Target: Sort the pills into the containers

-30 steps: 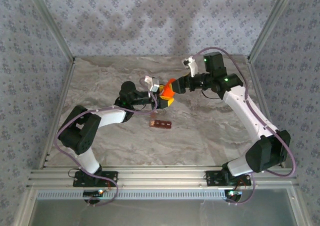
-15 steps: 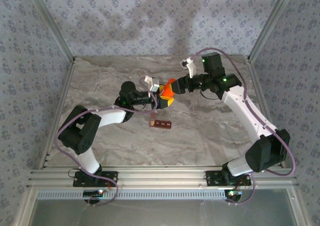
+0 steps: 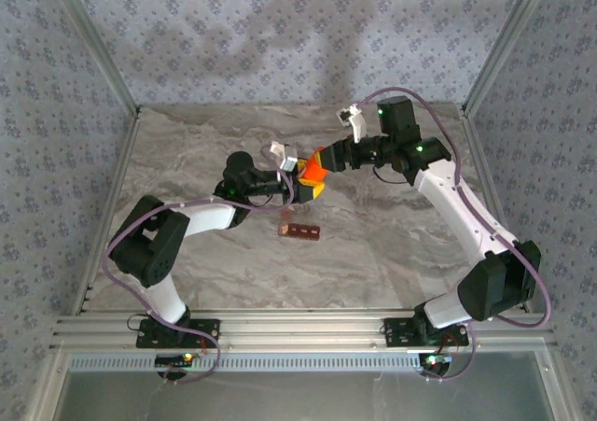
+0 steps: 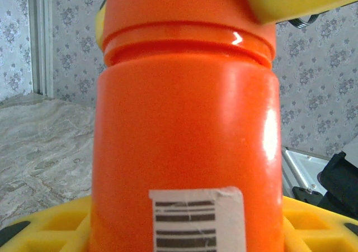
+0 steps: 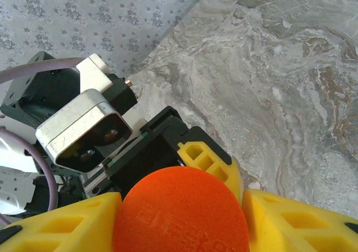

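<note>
Now you are at the cap-removal step. Your left gripper (image 3: 306, 184) is clamped on the body of the orange bottle (image 4: 184, 140), which it holds above the middle of the bench (image 3: 392, 244). In its wrist view the yellow fingers (image 4: 50, 224) sit low on either side of the bottle, level with the barcode label (image 4: 196, 218).

Your right gripper (image 3: 328, 157) comes in from the far right. Its yellow fingers (image 5: 61, 221) lie against the cap (image 5: 180, 210) on both sides, so it looks clamped on the cap. How firmly it grips cannot be told from here.

The containers (image 3: 300, 231), a dark red-brown strip of compartments, lie flat on the bench just nearer than the two grippers, untouched. No pills are to be seen; they are presumably inside the bottle.

To do this well:
- Make sure the right grip is square on the cap before you turn. An off-centre hold will likely slip on the smooth plastic.
- Hold the left arm steady so the body does not spin along with the cap.
- Twist about the bottle's own axis, then lift straight along it.
- Hold the mouth up as the cap comes free, or the pills may spill past the strip.
</note>
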`<act>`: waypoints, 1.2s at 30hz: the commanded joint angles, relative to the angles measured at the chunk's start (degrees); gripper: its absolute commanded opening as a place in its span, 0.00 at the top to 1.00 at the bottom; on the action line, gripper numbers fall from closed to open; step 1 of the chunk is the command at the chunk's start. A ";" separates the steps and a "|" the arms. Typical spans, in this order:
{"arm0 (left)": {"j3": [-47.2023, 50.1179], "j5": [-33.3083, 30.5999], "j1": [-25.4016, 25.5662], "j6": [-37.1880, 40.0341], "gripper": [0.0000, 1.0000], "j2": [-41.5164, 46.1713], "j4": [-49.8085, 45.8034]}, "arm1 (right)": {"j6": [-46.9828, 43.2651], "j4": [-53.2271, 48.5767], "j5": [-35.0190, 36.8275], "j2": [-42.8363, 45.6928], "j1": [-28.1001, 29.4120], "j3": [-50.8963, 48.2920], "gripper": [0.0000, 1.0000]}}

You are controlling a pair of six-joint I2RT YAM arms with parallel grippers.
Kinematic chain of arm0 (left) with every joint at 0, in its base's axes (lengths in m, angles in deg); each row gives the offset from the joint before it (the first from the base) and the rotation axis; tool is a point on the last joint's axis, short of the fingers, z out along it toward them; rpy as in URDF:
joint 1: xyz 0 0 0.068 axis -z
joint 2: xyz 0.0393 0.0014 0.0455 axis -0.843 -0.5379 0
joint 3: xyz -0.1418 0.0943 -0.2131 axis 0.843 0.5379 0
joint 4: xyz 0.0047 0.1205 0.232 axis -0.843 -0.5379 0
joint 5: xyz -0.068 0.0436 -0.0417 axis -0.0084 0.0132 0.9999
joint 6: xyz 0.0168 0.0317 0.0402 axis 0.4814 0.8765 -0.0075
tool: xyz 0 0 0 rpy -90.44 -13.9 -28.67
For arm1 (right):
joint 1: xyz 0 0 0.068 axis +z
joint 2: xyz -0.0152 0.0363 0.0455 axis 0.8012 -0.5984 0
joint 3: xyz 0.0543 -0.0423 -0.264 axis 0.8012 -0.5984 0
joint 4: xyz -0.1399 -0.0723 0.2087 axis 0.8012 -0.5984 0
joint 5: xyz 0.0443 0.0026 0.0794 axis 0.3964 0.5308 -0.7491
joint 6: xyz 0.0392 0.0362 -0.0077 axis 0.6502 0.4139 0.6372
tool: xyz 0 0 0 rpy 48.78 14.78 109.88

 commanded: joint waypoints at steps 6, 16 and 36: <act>-1.66 0.34 -0.19 -0.49 1.00 -0.40 2.55 | 0.26 0.88 -2.25 0.34 -0.22 -0.90 0.55; 1.17 -12.20 1.68 3.14 1.00 1.68 4.92 | 14.29 6.72 9.55 1.54 3.76 -8.75 0.65; 2.00 -22.62 4.14 10.28 1.00 0.85 5.80 | 26.66 13.24 16.04 4.23 2.08 -8.84 0.32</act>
